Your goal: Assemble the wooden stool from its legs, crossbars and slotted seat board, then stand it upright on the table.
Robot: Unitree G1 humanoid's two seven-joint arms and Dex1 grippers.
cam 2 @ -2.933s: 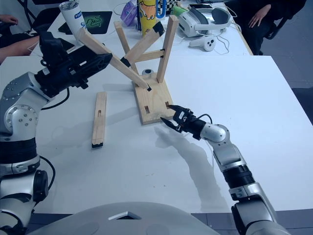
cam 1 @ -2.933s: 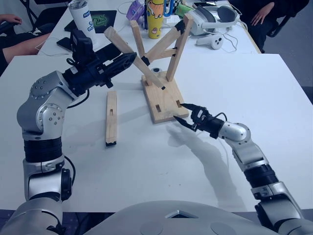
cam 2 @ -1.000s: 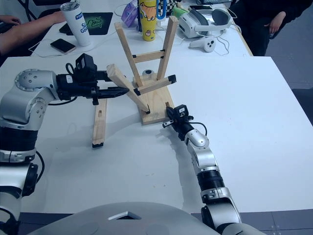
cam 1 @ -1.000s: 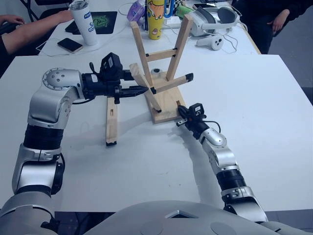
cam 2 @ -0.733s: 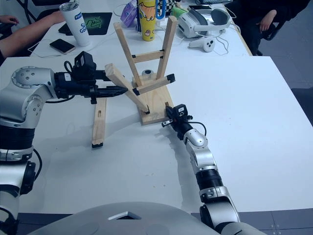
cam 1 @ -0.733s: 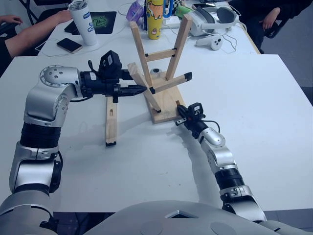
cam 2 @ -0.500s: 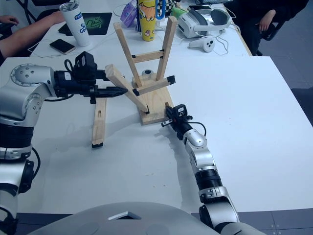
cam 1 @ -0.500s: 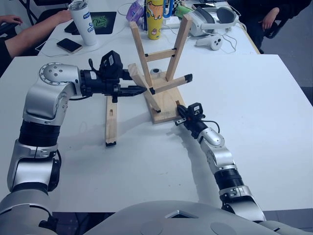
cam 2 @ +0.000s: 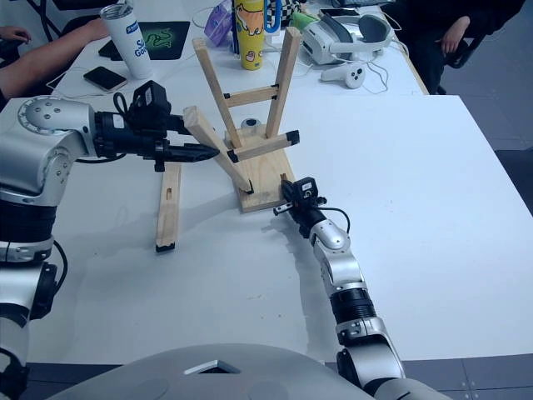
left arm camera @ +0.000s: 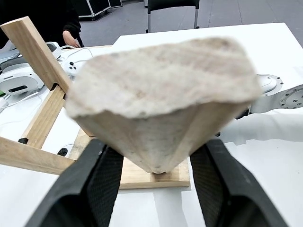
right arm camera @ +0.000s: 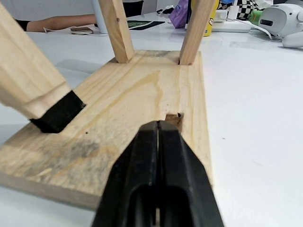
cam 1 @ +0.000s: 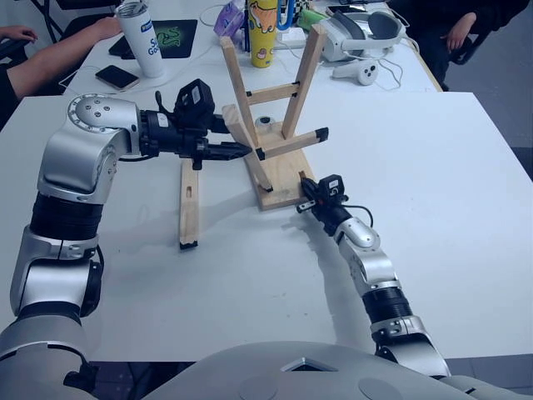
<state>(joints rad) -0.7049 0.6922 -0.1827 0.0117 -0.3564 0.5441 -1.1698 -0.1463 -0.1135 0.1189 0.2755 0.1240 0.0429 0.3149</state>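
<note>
Far table (cam 1: pixel 208 73), what I log on it:
- Left end: white tumbler (cam 1: pixel 140 37), with a phone (cam 1: pixel 117 77) just beside it at the near edge.
- Black mat (cam 1: pixel 176 35) next to the tumbler.
- Middle: yellow cup (cam 1: pixel 264 33).
- Right end: white headset (cam 1: pixel 364 32), with a controller (cam 1: pixel 360 71) nearer the near edge.

I seem to be working in a shared office or lab. The white table (cam 1: pixel 450 192) under my left gripper (cam 1: pixel 236 150) butts against a second desk beyond it, where a tumbler (cam 1: pixel 140 37), a phone (cam 1: pixel 117 77) and a mouse pad (cam 1: pixel 175 35) sit. Farther back, past my right gripper (cam 1: pixel 304 203), lie a VR headset (cam 1: pixel 366 32) and its controller (cam 1: pixel 360 70).
</note>
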